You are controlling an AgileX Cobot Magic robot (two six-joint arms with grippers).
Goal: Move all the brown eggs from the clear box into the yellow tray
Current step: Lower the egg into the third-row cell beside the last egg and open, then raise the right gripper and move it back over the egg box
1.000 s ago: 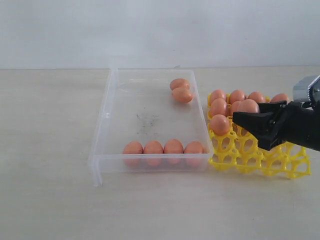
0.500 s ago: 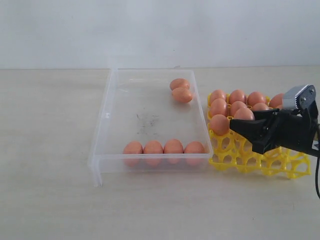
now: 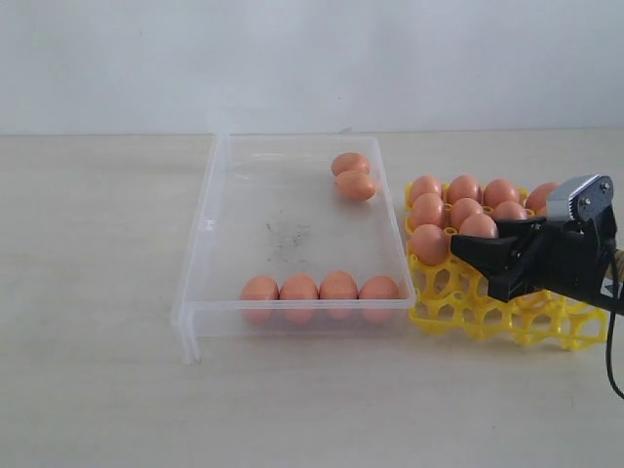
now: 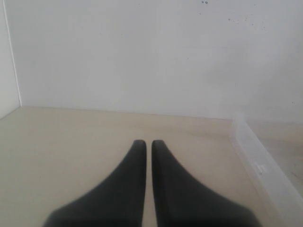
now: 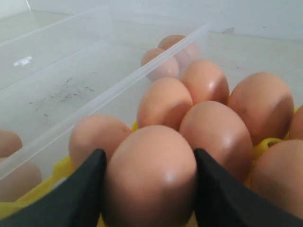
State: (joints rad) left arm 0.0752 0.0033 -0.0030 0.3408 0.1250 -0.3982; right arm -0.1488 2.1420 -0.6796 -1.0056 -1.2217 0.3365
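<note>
The clear box (image 3: pixel 210 224) holds two brown eggs (image 3: pixel 353 175) at its far right corner and a row of several (image 3: pixel 319 288) along its near wall. To its right, the yellow tray (image 3: pixel 468 304) carries several eggs (image 3: pixel 464 188) in its far cups. My right gripper (image 3: pixel 475 261) is low over the tray, shut on a brown egg (image 3: pixel 479 226). In the right wrist view that egg (image 5: pixel 150 175) fills the gap between both black fingers (image 5: pixel 78 194), with tray eggs (image 5: pixel 215 132) just beyond. My left gripper (image 4: pixel 144 143) is shut on nothing above bare table, and the exterior view does not show it.
One wall of the clear box (image 4: pixel 258 163) runs beside the left gripper. The tray's near cups (image 3: pixel 507 317) hold no eggs. The pale table (image 3: pixel 97 253) stretches left of the box, and a white wall (image 3: pixel 312 58) stands behind.
My right gripper has come down and slightly toward the left with the egg, from above the tray to just over its cups. Nothing else has moved.
</note>
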